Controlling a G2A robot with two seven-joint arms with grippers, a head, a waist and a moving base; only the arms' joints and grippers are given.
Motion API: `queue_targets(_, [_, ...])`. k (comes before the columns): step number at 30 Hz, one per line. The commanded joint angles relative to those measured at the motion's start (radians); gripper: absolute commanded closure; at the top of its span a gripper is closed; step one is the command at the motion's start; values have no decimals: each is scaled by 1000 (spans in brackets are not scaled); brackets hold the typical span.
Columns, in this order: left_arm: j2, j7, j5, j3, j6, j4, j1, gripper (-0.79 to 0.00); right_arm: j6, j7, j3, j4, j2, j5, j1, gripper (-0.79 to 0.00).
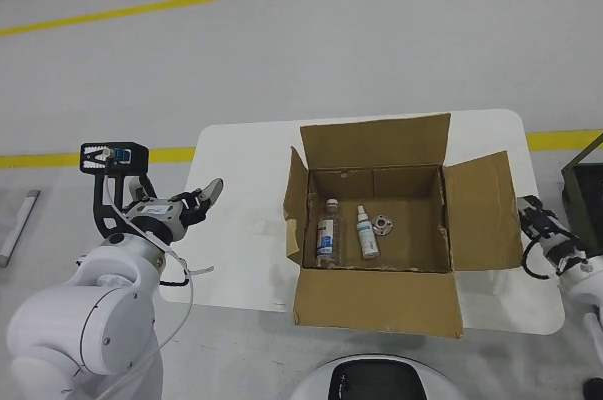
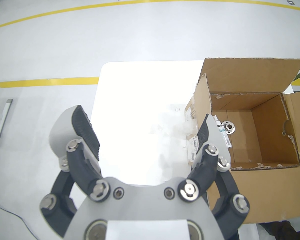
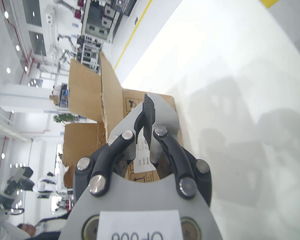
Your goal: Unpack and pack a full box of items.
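Observation:
An open cardboard box [image 1: 379, 288] stands in the middle of the white table [image 1: 243, 230], all its flaps folded outward. Inside lie a clear bottle [image 1: 327, 232], a small white spray bottle [image 1: 366, 233] and a round metal flange [image 1: 384, 226]. My left gripper [image 1: 205, 194] hovers open over the table's left edge, well left of the box and holding nothing. The left wrist view has its fingers [image 2: 85, 126] spread wide, with the box [image 2: 252, 78], flange [image 2: 229, 126] and spray bottle [image 2: 223, 133] beyond. My right gripper [image 1: 534, 222] is shut and empty beside the box's right flap [image 3: 110, 96].
A dark green crate [image 1: 593, 200] stands off the table's right end. A grey bar [image 1: 16, 228] lies on the floor at the left. Yellow lines cross the floor. Bare tabletop lies left of the box.

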Motion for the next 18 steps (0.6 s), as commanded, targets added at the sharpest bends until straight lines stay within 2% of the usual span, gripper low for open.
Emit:
queue_targets(1, [0,0,0,0,0,0,0,-785,-3,34,-40,0,2,-41,44,0])
queue_targets(8, [0,0,0,0,0,0,0,-785,-67,198,-137,-5,13,-124,153,0])
queue_targets(18, [0,0,0,0,0,0,0,-785,-35,468,-264,29,30,-312,289,0])
